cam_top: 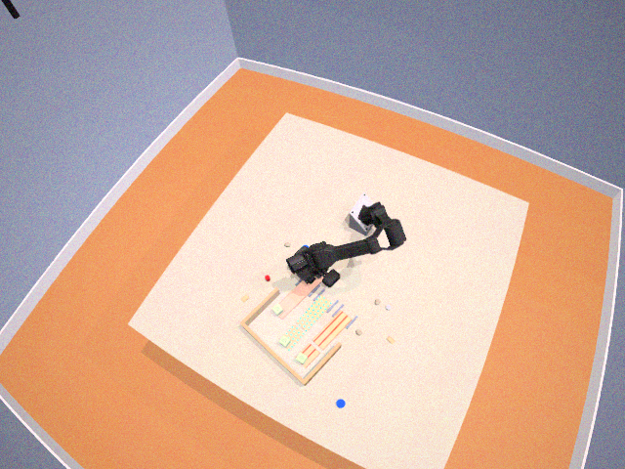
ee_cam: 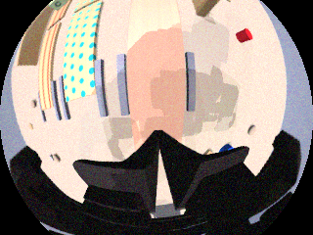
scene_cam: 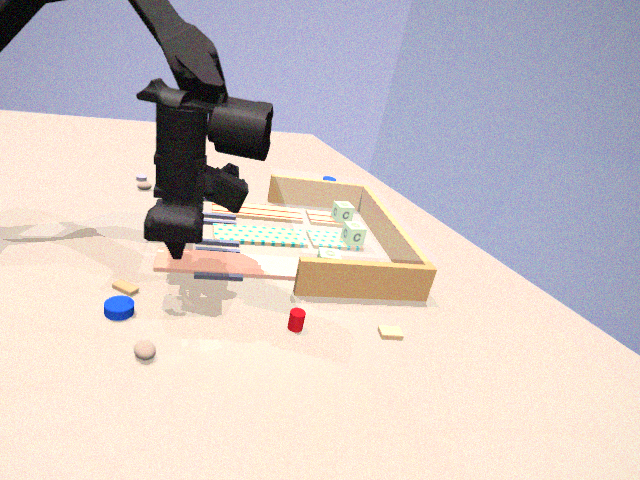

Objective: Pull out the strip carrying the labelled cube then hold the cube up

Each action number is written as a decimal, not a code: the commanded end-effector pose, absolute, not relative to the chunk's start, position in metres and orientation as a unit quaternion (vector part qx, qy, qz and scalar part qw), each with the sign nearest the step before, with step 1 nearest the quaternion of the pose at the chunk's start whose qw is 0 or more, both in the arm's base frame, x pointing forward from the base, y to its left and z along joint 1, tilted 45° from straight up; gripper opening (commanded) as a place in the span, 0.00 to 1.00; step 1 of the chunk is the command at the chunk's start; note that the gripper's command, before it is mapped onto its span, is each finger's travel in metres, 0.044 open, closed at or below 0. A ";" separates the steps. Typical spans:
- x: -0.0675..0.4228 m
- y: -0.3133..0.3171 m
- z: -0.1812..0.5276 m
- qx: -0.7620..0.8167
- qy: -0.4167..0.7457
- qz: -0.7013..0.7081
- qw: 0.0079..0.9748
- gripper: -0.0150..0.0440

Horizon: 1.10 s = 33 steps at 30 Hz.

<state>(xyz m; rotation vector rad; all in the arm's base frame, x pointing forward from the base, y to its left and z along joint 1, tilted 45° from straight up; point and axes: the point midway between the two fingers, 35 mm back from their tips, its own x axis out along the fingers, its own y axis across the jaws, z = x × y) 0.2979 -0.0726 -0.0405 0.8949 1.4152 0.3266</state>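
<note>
Three strips lie in an open tan frame (cam_top: 272,352) (scene_cam: 361,281), each carrying a pale green cube marked C. The pink strip (cam_top: 298,297) (scene_cam: 217,264) (ee_cam: 156,59) is in one piece and sticks well out of the frame's open side; its cube (cam_top: 276,309) (scene_cam: 329,253) sits just inside the frame. The dotted strip (cam_top: 308,315) (scene_cam: 258,235) (ee_cam: 81,53) and the striped strip (cam_top: 330,327) (scene_cam: 258,210) (ee_cam: 49,66) each show a break. My gripper (cam_top: 306,278) (scene_cam: 175,254) (ee_cam: 158,133) is shut, tips down on the pink strip's outer end.
Short grey-blue bars (scene_cam: 217,277) (ee_cam: 121,84) flank the strip ends. A red cylinder (cam_top: 267,277) (scene_cam: 296,319) (ee_cam: 245,34), a blue disc (scene_cam: 118,307), a beige ball (scene_cam: 144,350) and tan tiles (scene_cam: 390,331) (scene_cam: 125,286) lie around. Another blue disc (cam_top: 340,403) lies beyond the frame.
</note>
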 end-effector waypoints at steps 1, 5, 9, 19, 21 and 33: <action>0.286 -0.066 -0.043 0.395 0.633 0.145 0.650 0.25; 0.280 -0.065 -0.043 0.395 0.633 0.145 0.650 0.25; 0.275 -0.063 -0.042 0.395 0.633 0.145 0.650 0.25; 0.260 -0.058 -0.041 0.395 0.633 0.145 0.650 0.25; 0.257 -0.057 -0.040 0.395 0.633 0.145 0.650 0.25; 0.240 -0.051 -0.039 0.395 0.634 0.145 0.649 0.25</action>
